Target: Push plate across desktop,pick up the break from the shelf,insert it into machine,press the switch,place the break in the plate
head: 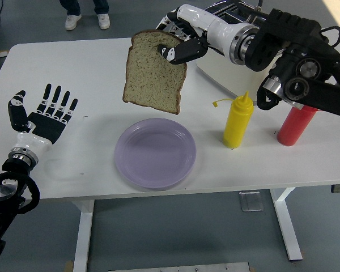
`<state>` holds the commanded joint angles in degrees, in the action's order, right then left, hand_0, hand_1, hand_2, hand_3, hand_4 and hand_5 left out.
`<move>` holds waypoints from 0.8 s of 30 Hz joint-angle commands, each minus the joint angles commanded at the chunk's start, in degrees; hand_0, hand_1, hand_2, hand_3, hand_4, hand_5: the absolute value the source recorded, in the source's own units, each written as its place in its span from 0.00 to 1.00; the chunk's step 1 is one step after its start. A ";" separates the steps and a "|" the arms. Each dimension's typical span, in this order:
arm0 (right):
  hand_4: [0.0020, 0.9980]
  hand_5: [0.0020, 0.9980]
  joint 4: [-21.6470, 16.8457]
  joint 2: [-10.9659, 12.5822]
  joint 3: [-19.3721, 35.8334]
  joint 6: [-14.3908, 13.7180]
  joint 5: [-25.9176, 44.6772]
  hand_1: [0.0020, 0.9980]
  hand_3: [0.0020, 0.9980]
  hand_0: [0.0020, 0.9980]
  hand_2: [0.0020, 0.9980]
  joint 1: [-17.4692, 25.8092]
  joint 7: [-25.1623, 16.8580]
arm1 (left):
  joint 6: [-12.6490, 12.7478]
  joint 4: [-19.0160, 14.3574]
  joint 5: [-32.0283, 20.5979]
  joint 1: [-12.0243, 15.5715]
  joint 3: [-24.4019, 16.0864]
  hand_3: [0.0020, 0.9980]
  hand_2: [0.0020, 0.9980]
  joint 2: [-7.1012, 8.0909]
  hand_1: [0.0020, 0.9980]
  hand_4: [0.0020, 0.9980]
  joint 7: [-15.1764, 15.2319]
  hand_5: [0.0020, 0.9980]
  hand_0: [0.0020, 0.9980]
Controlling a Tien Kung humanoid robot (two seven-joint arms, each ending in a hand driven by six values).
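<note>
The white table [130, 62] carries every item noted here except the bread slice. The right arm [283, 51] reaches in from the right edge, across and in front of the cream toaster [215, 71], which is largely hidden behind it at the far right of the table. The right hand [178, 39] has its fingers closed on the top edge of the bread slice [153, 73]; the slice hangs in the air, tilted, above the far rim of the plate and clear of it. The lavender plate [155, 153] sits near the front edge at the table's middle, with nothing on it. The left hand [45, 116] is held above the table at the left, fingers spread, holding nothing. The red squeeze bottle [294, 126] stands upright at the right, partly behind the arm. The yellow squeeze bottle [238, 120] stands upright between plate and red bottle.
</note>
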<state>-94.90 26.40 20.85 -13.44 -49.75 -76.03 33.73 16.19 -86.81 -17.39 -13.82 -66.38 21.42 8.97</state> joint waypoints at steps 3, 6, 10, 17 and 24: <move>0.09 0.00 -0.38 -0.32 -0.97 -0.02 2.16 0.35 0.46 0.27 0.34 0.13 0.08 | 0.00 -0.04 0.02 -0.01 0.04 0.71 0.72 0.01 0.76 0.63 0.01 1.00 0.81; 0.09 0.00 -0.87 -0.84 -2.47 -0.01 4.13 0.35 0.45 0.27 0.33 0.34 -0.03 | 0.01 -0.08 0.02 0.01 0.03 0.71 0.72 0.03 0.76 0.64 0.03 1.00 0.81; 0.08 0.00 -0.15 -2.20 -4.71 0.21 5.16 0.35 0.44 0.27 0.33 0.88 -0.88 | 0.02 -0.04 0.01 0.11 0.00 0.71 0.72 0.05 0.76 0.64 0.04 1.00 0.81; 0.08 0.00 2.08 -5.02 -8.18 1.74 4.27 0.35 0.44 0.27 0.33 1.80 -2.63 | -0.13 0.39 0.19 0.30 -0.07 0.71 0.72 -0.05 0.76 0.63 -0.04 1.00 0.81; 0.04 0.00 4.21 -6.35 -9.10 0.96 2.35 0.35 0.44 0.27 0.33 3.53 -4.21 | -0.24 0.35 0.70 0.40 -0.01 0.71 0.72 -0.10 0.76 0.63 -0.01 1.00 0.81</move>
<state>-90.69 20.05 11.75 -12.48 -47.39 -72.50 29.52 15.96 -86.46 -16.69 -13.42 -66.39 21.32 8.96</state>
